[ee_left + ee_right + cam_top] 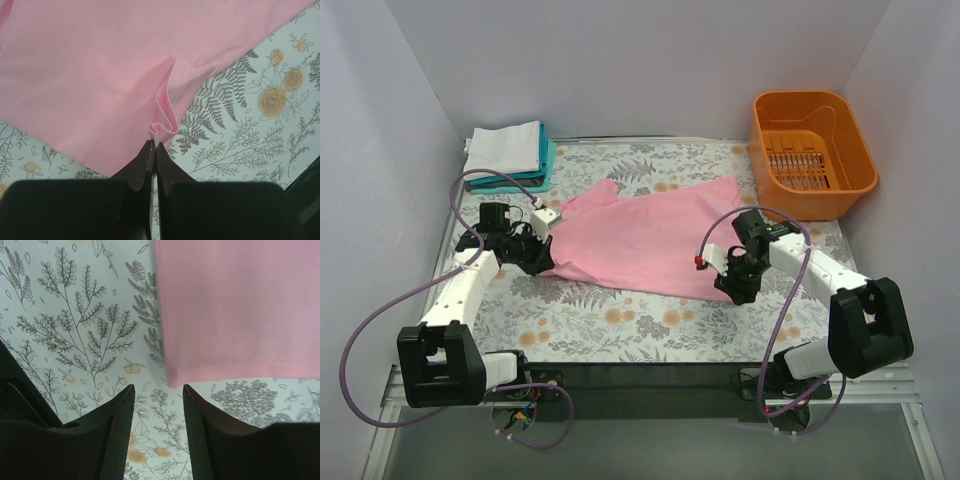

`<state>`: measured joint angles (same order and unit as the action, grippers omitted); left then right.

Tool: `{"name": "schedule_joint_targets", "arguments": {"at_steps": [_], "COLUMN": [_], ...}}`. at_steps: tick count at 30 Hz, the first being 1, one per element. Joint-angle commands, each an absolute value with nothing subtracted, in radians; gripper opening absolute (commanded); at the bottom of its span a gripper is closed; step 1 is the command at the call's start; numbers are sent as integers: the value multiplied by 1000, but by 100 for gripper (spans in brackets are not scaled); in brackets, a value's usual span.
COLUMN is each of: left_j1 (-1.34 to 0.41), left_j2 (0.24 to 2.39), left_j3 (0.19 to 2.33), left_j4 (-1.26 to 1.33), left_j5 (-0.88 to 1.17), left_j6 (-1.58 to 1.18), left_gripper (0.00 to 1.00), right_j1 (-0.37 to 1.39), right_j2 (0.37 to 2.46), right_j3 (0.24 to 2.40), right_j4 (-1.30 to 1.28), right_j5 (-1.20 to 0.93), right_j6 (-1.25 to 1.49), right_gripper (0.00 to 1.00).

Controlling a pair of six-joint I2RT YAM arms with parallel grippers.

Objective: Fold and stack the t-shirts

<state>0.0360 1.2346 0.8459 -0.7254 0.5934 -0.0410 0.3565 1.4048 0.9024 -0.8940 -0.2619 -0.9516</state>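
A light pink t-shirt [645,235] lies spread across the middle of the floral table. My left gripper [542,252] sits at its left edge, shut on a bunched corner of the pink cloth [162,131]. At the shirt's lower right corner my right gripper [733,287] stands open with nothing between its fingers; the pink corner [172,377] lies just beyond the fingertips on the table. A folded white t-shirt [503,148] rests on a folded teal one [546,162] at the back left.
An orange plastic basket [812,152] stands at the back right corner. White walls close in the table on the left, back and right. The floral tablecloth [620,320] runs to a dark front edge by the arm bases.
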Motion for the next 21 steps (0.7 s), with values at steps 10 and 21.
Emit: {"name": "schedule_joint_targets", "arguments": {"at_steps": [10, 21], "left_j1": [37, 37], "left_j2": [1232, 1259], "left_j3": [864, 876], "left_j4": [-724, -719], "left_j5": [612, 614], "left_j6": [-23, -23], "left_gripper": [0, 0], "right_j1": [426, 434], "right_j2": [1319, 1325], "right_j3": [730, 785], "right_j4": [-627, -712], "right_j5": [-103, -163], "right_j6": [-913, -933], "right_gripper": [42, 42]}}
